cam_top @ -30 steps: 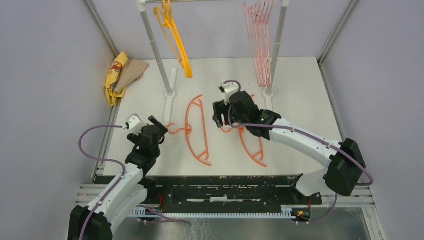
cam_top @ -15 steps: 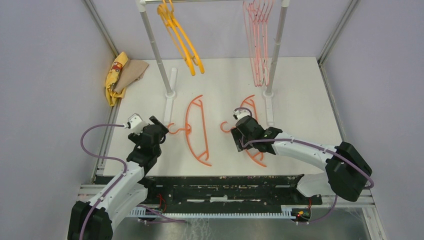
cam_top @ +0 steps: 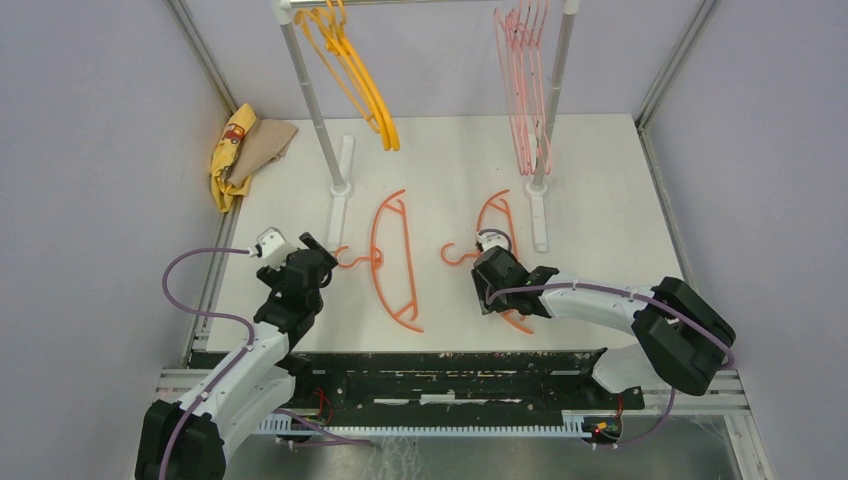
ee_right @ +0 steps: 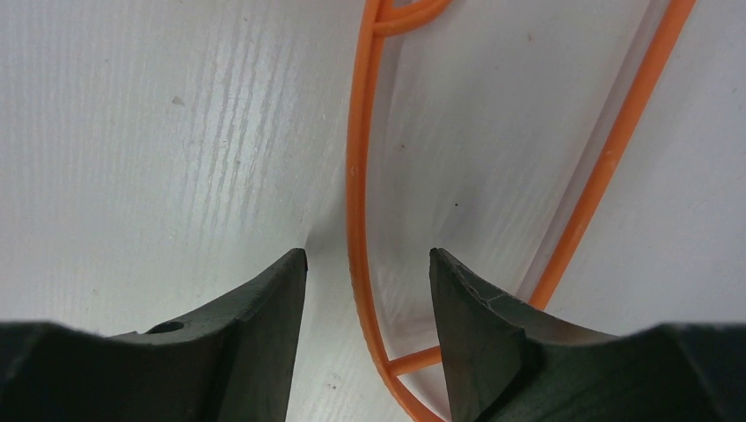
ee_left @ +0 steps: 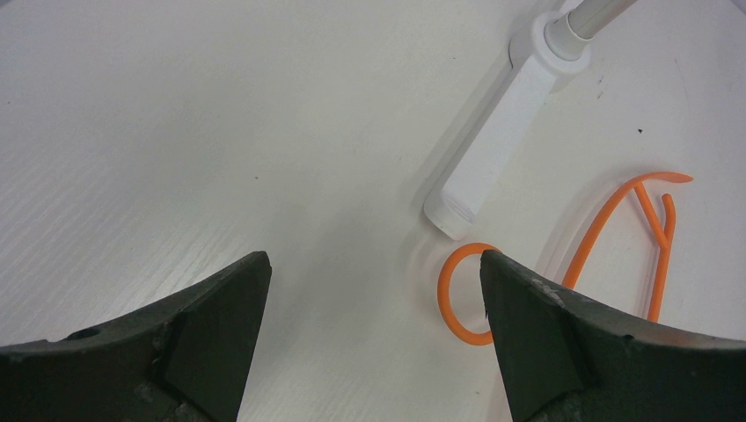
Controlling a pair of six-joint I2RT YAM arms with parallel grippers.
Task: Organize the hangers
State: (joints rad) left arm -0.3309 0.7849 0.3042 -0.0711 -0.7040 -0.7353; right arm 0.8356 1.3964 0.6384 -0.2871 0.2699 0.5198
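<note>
Two orange hangers lie flat on the table: one at the middle and one to its right, partly under my right arm. Yellow-orange hangers hang at the rack's left end, pale pink ones at its right end. My right gripper is open and low over the right hanger; in the right wrist view one orange bar runs between the fingers of the gripper. My left gripper is open and empty just left of the middle hanger's hook; it also shows in the left wrist view.
The white-poled rack stands at the back, its foot close ahead of my left gripper. A yellow and tan cloth lies at the back left. Grey walls close in both sides.
My right gripper has moved down and toward me along the right hanger, from near its hook to its lower part. The hanging hangers sway. The left arm has not moved.
</note>
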